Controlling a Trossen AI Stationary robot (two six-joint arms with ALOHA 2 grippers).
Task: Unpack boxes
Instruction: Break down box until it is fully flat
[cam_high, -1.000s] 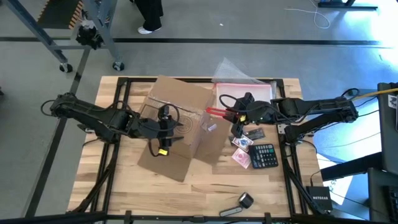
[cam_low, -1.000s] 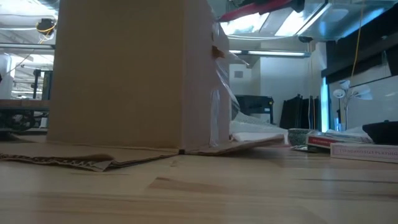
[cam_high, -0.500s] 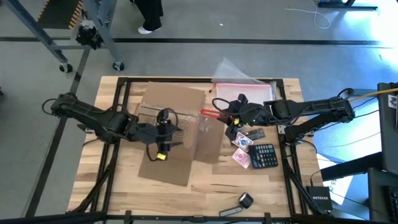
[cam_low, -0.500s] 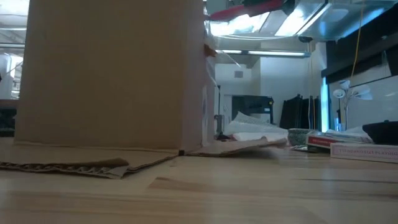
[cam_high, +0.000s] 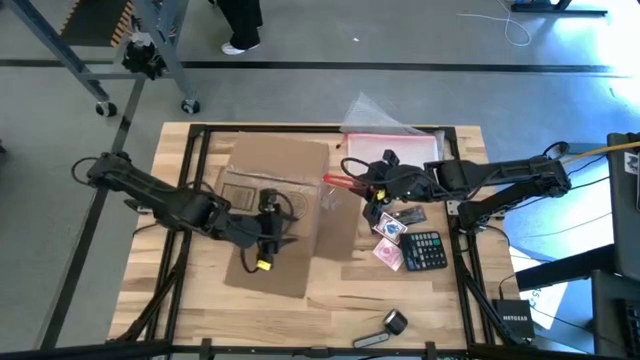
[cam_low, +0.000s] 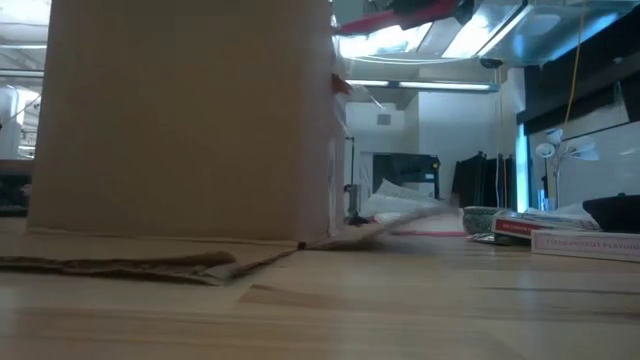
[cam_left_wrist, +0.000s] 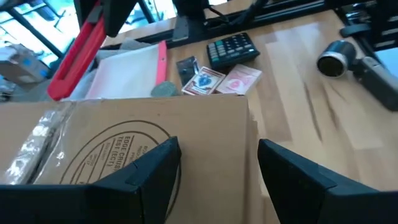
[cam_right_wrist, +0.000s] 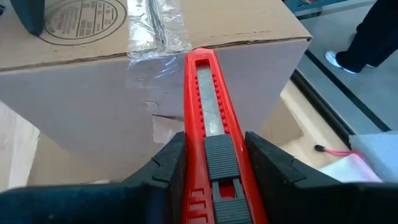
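The brown cardboard box (cam_high: 280, 175) stands on the table's middle, with a flap lying flat toward the near edge (cam_high: 270, 270). Its top carries a printed ring (cam_left_wrist: 124, 149) and a strip of clear tape (cam_right_wrist: 152, 28). My left gripper (cam_high: 280, 228) is open just above the box's top (cam_left_wrist: 124, 130), near the near right corner; whether it touches cannot be made out. My right gripper (cam_high: 370, 187), at the box's right side, is shut on a red utility knife (cam_high: 338, 180). The knife's front end (cam_right_wrist: 198, 53) reaches the box's upper edge by the tape. My right gripper pinches the knife's red handle (cam_right_wrist: 214, 162) between its two fingers (cam_right_wrist: 168, 162), which lie along it. It comes from the table's right, slanting down. The knife is lifted clear of the table and points at the box's taped upper edge; whether the tip touches, I cannot tell.
Right of the box lie playing-card packs (cam_high: 390, 230), a black calculator (cam_high: 424, 250) and a clear pouch with a pink zip edge (cam_high: 390, 145). A black cylindrical tool (cam_high: 395, 322) lies near the front edge. A person's feet (cam_high: 240, 42) show beyond the table.
The box has turned about on the table, so its sides now run more nearly square with the table's edges. My left gripper has moved over the box top toward the table's near edge, still open.
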